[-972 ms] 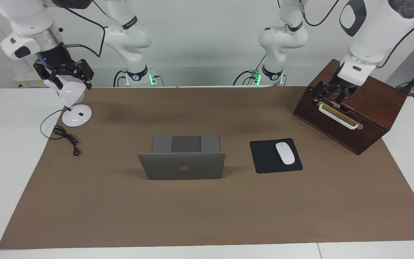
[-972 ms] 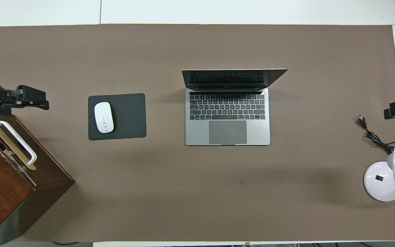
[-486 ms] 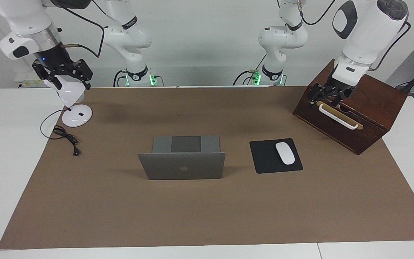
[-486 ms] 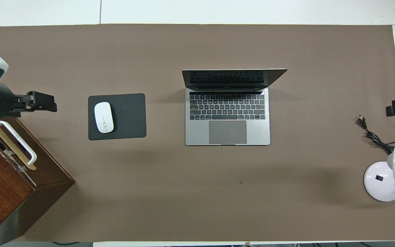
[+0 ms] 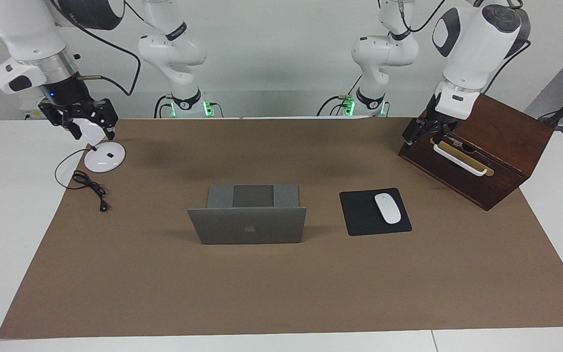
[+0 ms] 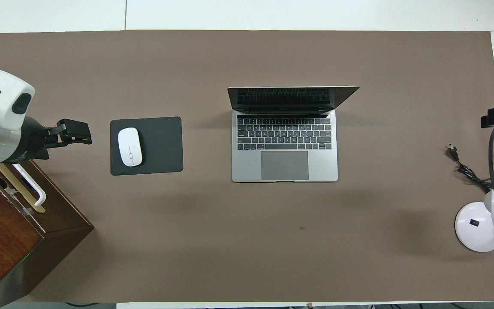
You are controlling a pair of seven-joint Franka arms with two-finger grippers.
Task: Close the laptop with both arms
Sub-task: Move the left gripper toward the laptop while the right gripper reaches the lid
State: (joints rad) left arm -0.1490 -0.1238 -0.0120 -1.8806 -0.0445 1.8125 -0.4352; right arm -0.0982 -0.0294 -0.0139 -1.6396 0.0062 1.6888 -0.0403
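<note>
Both claws empty | left claw (image 5: 421, 131) gaping by wooden box (image 5: 499, 146), right claw (image 5: 83, 123) over lamp (image 5: 104, 156), spread unclear | laptop (image 5: 248, 220) mid-surface between them, lid up, hinge running arm-to-arm, left looks slightly closer

Bare mat (image 5: 281, 283) surrounds the open laptop (image 5: 248, 226); only the mouse pad (image 5: 374, 212) lies near it.

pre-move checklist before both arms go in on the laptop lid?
1. laptop lid up, open toward the robots: ok.
2. Lid untouched by either gripper: ok.
3. left gripper over the wooden box, empty: ok.
4. right gripper over the lamp, fingers: cannot tell.
5. mouse on mouse pad, beside the laptop toward the left arm's end, apart from it: ok.
</note>
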